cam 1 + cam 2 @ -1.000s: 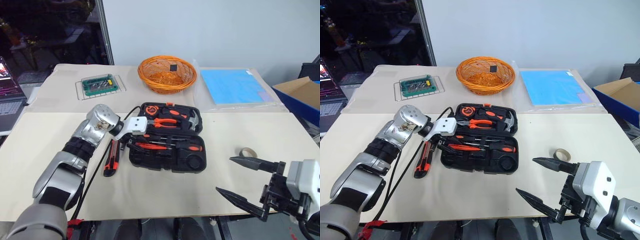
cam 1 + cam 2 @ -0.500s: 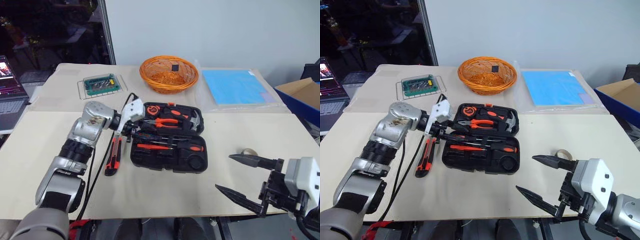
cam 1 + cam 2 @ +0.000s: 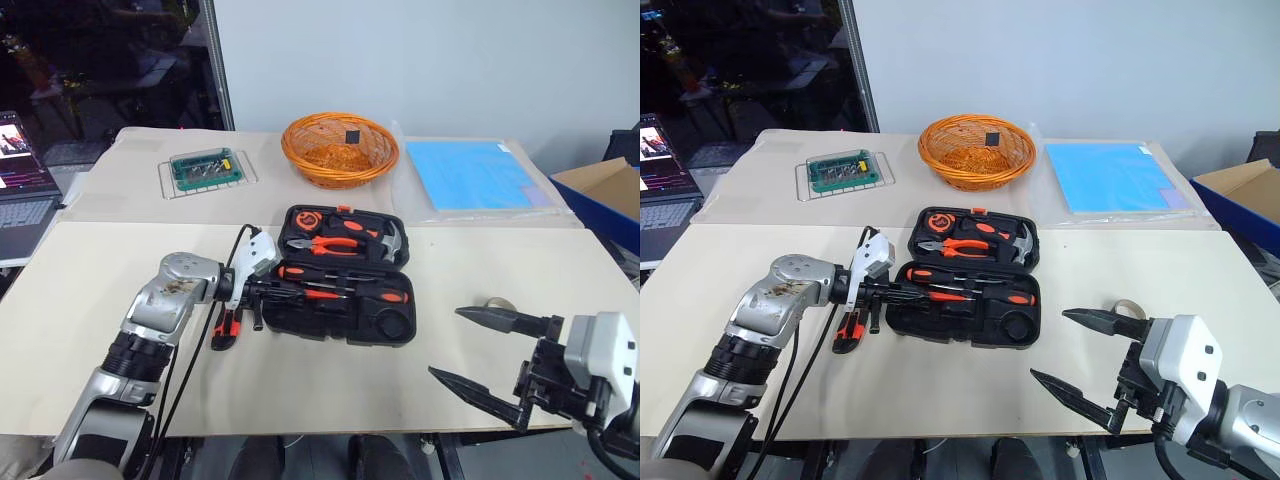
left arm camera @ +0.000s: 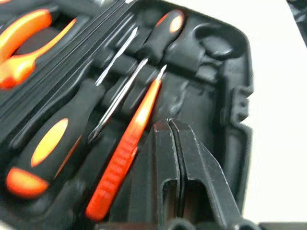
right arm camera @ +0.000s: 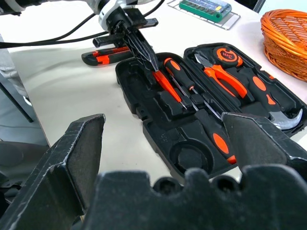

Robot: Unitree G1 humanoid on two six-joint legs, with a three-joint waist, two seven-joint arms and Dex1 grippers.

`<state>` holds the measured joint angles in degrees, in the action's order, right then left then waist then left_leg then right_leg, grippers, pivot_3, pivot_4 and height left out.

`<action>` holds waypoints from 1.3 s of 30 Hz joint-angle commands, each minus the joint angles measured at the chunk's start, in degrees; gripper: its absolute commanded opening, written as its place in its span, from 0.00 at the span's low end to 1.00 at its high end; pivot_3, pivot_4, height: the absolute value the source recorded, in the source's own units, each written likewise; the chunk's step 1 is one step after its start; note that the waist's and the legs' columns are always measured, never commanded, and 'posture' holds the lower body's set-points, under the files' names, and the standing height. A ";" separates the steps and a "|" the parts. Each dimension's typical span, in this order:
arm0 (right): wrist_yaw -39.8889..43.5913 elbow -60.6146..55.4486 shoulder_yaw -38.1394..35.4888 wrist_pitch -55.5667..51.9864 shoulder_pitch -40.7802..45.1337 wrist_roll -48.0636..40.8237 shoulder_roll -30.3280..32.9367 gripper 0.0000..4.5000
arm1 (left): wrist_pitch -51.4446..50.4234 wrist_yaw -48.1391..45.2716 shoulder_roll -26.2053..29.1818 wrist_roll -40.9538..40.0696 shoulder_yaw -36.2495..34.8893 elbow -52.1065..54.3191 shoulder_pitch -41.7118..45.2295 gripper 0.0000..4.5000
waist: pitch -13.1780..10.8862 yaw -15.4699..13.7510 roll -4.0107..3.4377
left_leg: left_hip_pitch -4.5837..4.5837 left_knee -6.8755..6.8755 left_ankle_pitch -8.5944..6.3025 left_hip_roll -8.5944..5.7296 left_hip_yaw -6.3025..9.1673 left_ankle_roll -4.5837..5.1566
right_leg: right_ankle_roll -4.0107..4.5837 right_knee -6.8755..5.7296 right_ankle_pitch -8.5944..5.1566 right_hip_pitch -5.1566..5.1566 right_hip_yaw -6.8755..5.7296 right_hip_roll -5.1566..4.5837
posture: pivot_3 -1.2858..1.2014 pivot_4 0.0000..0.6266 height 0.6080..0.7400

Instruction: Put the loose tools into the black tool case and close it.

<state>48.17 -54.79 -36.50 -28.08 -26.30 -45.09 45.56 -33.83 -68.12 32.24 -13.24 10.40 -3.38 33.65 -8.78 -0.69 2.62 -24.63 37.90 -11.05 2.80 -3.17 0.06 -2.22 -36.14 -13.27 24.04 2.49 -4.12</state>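
An orange wicker basket [image 3: 340, 148] is seen at the far side of the bench [image 3: 90, 290], with a small dark object, too small to be identified, inside it. A green box of bits [image 3: 206, 168] is set to its left, and a blue sheet [image 3: 475, 173] to its right. A laptop [image 3: 18, 170] and a cardboard box [image 3: 600, 190] are seen at the edges.

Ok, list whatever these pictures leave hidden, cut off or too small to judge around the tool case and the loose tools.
- Utility knife: in the head views the left gripper and wrist cover most of it.
- Tape roll: the right gripper finger crosses it, so its lower edge is hidden.
- Tester screwdriver: blurred in the left wrist view; whether it sits fully in its recess is unclear.
- Black tool case: its orange latch is too small to read.
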 commanded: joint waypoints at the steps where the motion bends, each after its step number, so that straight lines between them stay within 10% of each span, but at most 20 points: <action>1: -0.28 -0.63 -0.52 1.11 0.19 0.25 0.38 1.00 | 0.77 2.39 -1.41 1.12 1.44 -1.71 1.71 0.01 | 0.00 0.00 0.00 | 0.00 0.00 0.00 -0.01 0.00 0.00 | -0.01 0.00 0.00 0.00 0.00 0.00 | 0.52 0.24 1.00; 11: -0.80 -1.37 -1.49 1.04 -1.02 -0.10 0.09 1.00 | 1.60 3.92 -2.50 1.37 1.83 -6.36 2.87 0.01 | 0.00 0.06 0.00 | 0.01 0.00 0.00 0.00 0.00 0.00 | -0.13 -0.01 0.09 0.00 0.00 0.01 | 0.52 0.24 1.00; 21: -1.04 -1.43 -1.44 1.18 -1.47 -0.37 0.09 1.00 | -19.14 8.96 -7.41 -8.93 -6.13 -10.14 7.85 0.01 | 0.01 0.21 0.01 | -0.01 0.04 0.06 -0.03 0.05 0.06 | -0.27 -0.01 0.16 -0.03 0.00 0.02 | 0.52 0.24 1.00; 39: -1.10 -1.04 -0.81 0.78 -0.52 -0.50 0.93 1.00 | 0.70 14.51 -4.78 4.61 5.45 -8.54 0.63 0.01 | 0.20 0.12 -0.14 | 0.30 0.04 0.05 -0.03 0.02 0.05 | 0.14 0.03 -0.02 -0.35 0.02 -0.02 | 0.52 0.24 1.00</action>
<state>47.32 -55.06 -36.58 -28.08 -27.41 -45.21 45.93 -34.57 -54.63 27.47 -11.20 13.48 -11.02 36.31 -8.58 -0.58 2.47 -24.16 37.94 -11.01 2.78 -3.13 0.11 -2.08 -36.08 -13.34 23.49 2.49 -4.14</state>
